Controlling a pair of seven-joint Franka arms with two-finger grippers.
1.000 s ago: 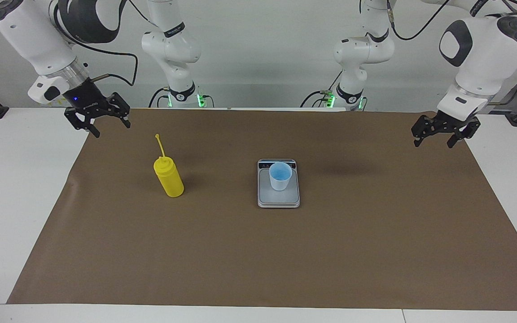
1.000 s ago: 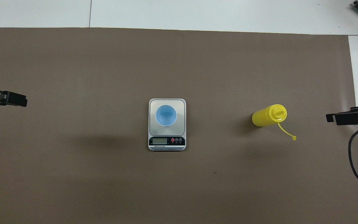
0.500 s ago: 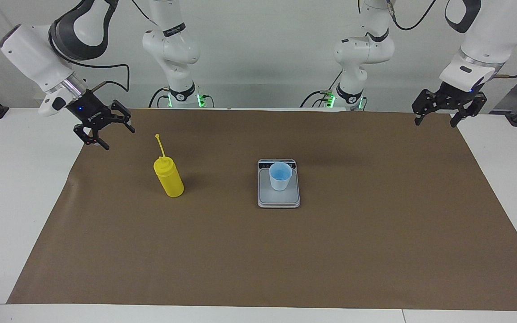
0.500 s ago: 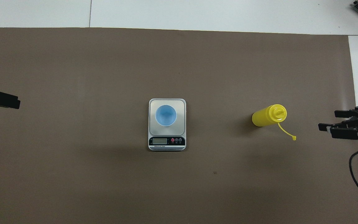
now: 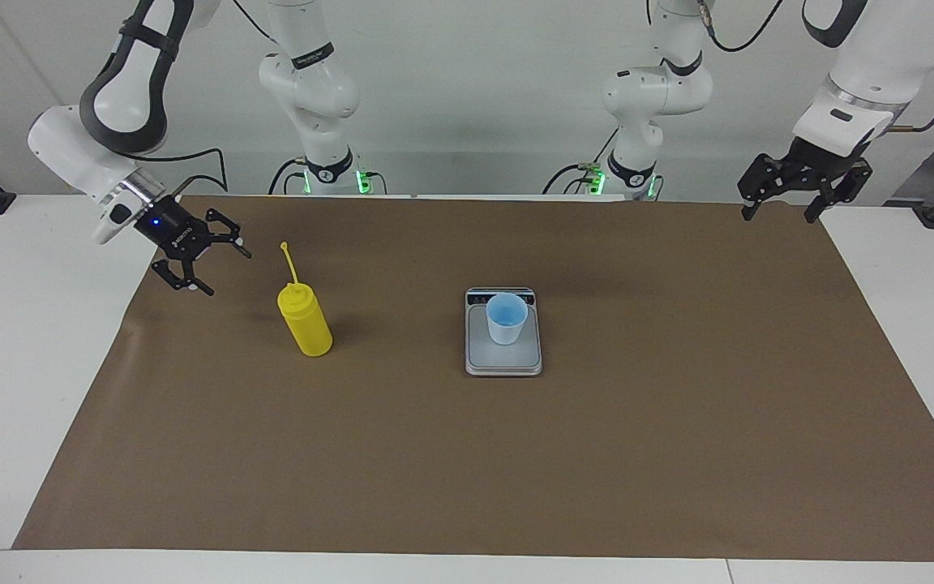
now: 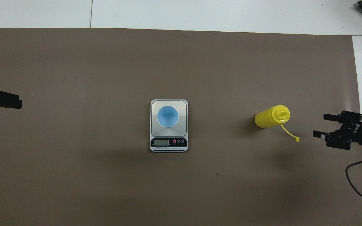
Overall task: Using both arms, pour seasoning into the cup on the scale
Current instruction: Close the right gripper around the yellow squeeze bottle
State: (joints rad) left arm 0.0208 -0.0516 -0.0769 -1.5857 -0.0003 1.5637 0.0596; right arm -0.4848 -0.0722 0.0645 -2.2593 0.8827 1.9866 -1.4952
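The right gripper (image 5: 225,268) had dropped toward the seasoning (image 5: 305,319), jaws apart; the left gripper (image 5: 782,208) had lifted, jaws apart, over the brown mat (image 5: 678,446). The scale (image 5: 503,361) carried the cup (image 5: 507,318) mid-table.

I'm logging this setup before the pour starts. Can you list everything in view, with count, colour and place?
squeeze bottle: one, yellow, upright on the mat toward the right arm's end, cap strap hanging open.
cup: one, pale blue, standing on the scale.
scale: one, silver-grey, mid-mat, display end nearest the robots.
mat: one, brown, covering most of the table.
table: one, white.
right gripper: one, black, open, over the mat's edge beside the bottle.
left gripper: one, black, open, raised over the mat's side edge, waiting.
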